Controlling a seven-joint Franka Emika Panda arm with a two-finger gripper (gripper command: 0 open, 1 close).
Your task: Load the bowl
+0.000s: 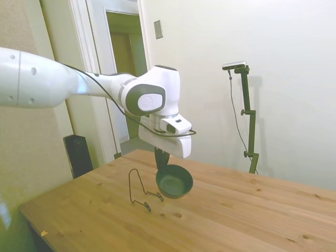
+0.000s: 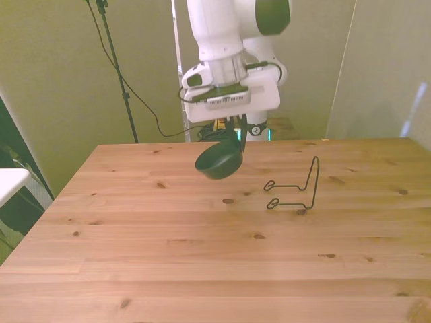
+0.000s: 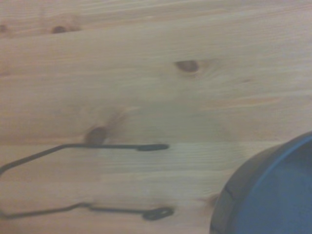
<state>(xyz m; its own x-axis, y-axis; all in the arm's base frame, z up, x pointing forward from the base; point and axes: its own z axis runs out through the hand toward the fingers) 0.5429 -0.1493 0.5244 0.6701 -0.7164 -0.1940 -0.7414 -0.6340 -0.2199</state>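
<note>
Bowl (image 1: 175, 182), dark green, hangs tilted above the wooden table (image 2: 202, 269), pinched by its rim in the closed gripper (image 2: 237, 140), just beside the wire rack (image 2: 296, 188); carry step, next needs lowering it into the rack.

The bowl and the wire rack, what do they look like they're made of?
The bowl: dark green, smooth and matte, with no glare; probably plastic or glazed ceramic, can't tell which. The wire rack: thin black bent wire, likely coated metal, holding its upright loop.
</note>
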